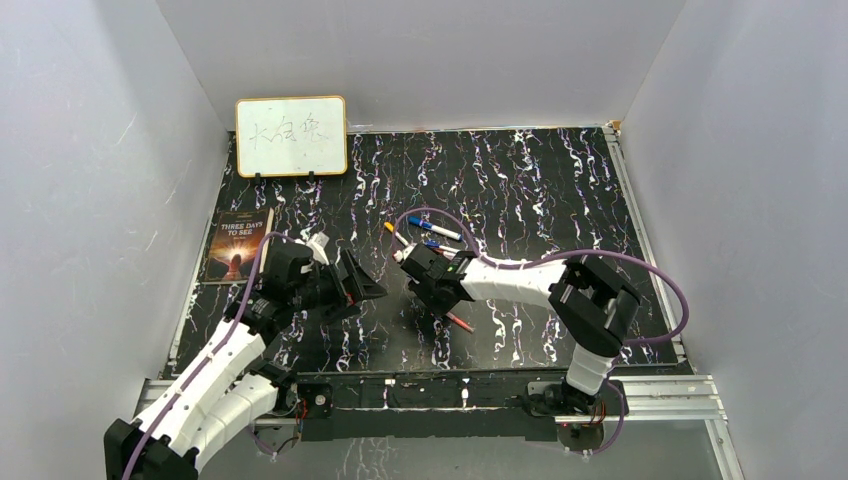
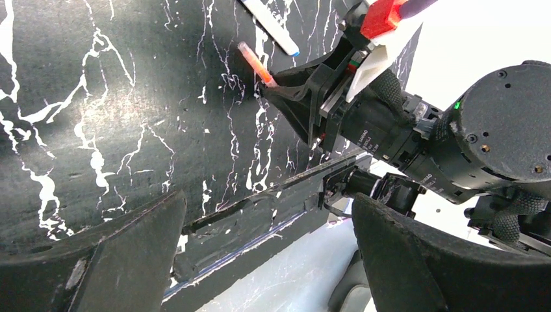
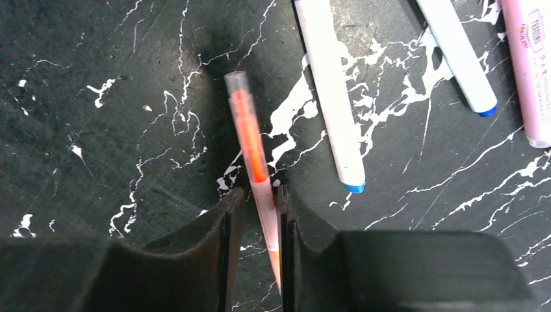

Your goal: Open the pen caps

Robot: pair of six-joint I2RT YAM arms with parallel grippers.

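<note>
a black table (image 1: 560, 180) veined in white, boxed in by pale walls. nearest me a red pen (image 1: 460, 322) lies beside my right arm. my left end effector (image 2: 266, 221) is spread wide with nothing between its fingers, well above the table and aimed at my right one. my right end effector (image 3: 258, 195) is slightly open around an orange pen (image 3: 260, 175), its barrel between the fingertips. the orange cap (image 3: 245, 123) is on and juts out past them at a slant. i cannot tell whether its tip touches the table.

just beyond lie two white pens (image 3: 331, 97) with blue ends and a pink pen (image 3: 529, 65), all loose. farther off are a book (image 1: 237, 247) at the left and a whiteboard (image 1: 291, 136) against the back wall.

my worry is that the pen sits skewed between slightly open fingers. if my left fingers close off-centre or pull off its axis, i expect it to swivel or slide out rather than uncap. coming in low, i could also knock the loose pens.
</note>
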